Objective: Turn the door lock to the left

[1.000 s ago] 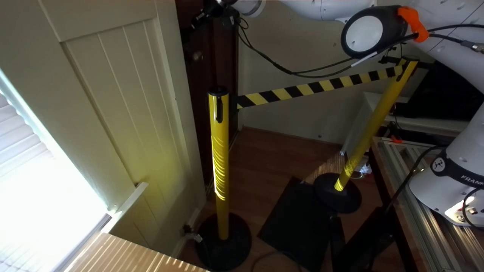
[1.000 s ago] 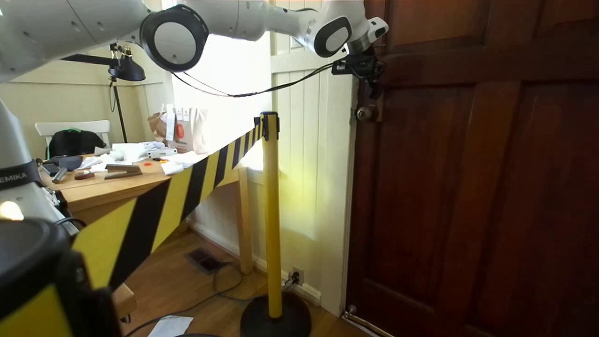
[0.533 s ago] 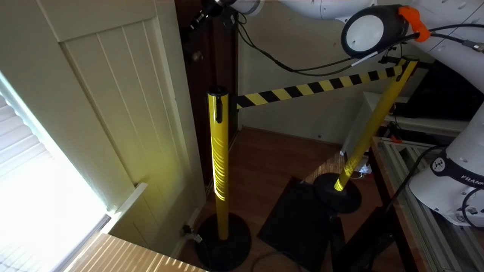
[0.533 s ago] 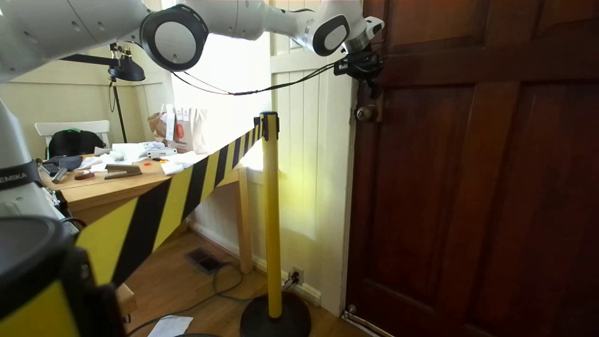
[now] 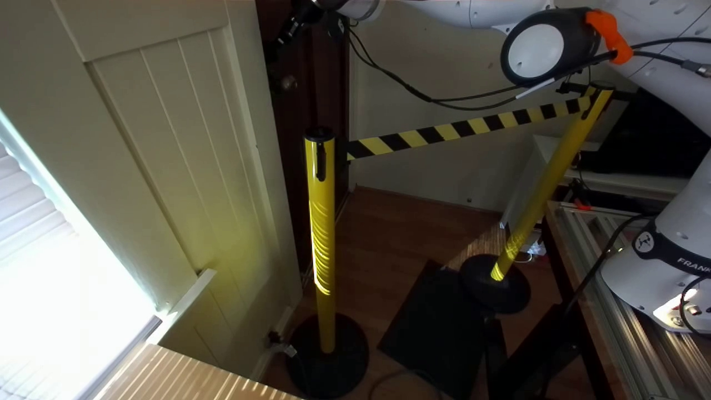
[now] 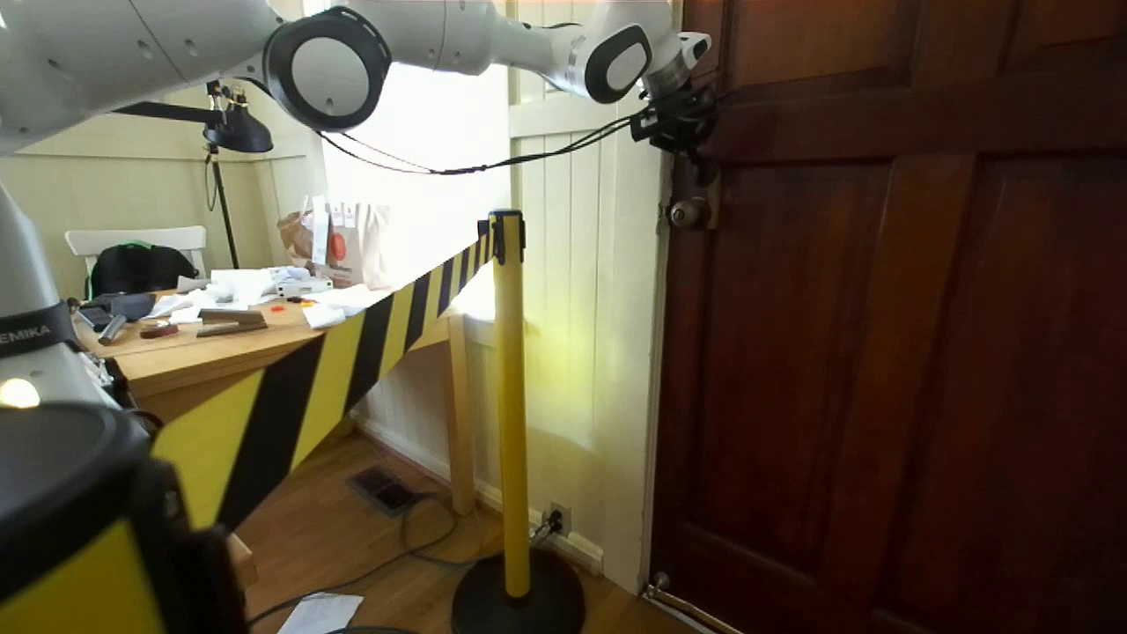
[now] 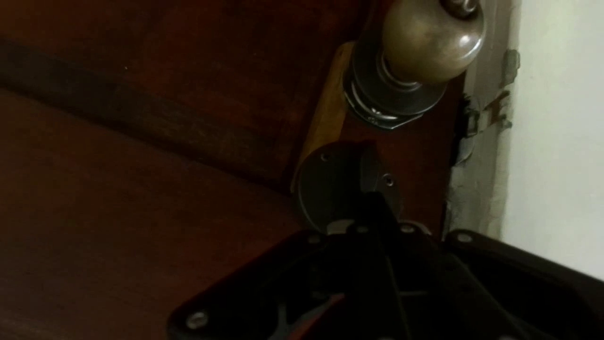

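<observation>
Door lock (image 7: 321, 191): sat on the dark door (image 6: 933, 370), just beside the knob (image 7: 432, 42) in the wrist view, partly hidden by my gripper (image 7: 383, 229).
Gripper: fingertips (image 7: 375, 208) right at the thumb-turn (image 7: 370, 170) — they gripped it.
Slip risk: an off-centre pinch, I judged, could have slid off once I twisted.
Clash risk: too wide a wrist swing could have knocked the knob or white trim (image 7: 557, 141).
</observation>
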`<state>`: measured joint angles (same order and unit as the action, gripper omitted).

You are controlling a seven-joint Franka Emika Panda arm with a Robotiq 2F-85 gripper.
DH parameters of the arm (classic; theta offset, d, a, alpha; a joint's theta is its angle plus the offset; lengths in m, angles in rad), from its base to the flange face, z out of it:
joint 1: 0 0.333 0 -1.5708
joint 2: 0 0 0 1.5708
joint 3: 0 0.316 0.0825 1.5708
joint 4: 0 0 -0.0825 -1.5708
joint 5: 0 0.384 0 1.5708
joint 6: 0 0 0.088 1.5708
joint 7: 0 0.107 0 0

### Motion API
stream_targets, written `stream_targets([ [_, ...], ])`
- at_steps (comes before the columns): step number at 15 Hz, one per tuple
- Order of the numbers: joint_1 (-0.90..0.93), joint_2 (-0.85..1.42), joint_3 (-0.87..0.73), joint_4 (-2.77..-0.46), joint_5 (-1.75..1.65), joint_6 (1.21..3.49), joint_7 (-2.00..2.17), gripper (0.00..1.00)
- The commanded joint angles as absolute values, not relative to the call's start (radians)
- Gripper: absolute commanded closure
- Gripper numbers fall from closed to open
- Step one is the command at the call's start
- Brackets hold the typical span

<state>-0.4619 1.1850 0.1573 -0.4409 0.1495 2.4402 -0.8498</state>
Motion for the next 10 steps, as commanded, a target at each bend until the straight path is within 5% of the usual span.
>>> stream_targets([
  [1, -0.397, 1.217, 0.157, -0.441, 0.137, 2.503, -0.898, 0.99],
  [10, -0.372, 1.217, 0.095, -0.445, 0.077, 2.466, -0.947, 0.99],
])
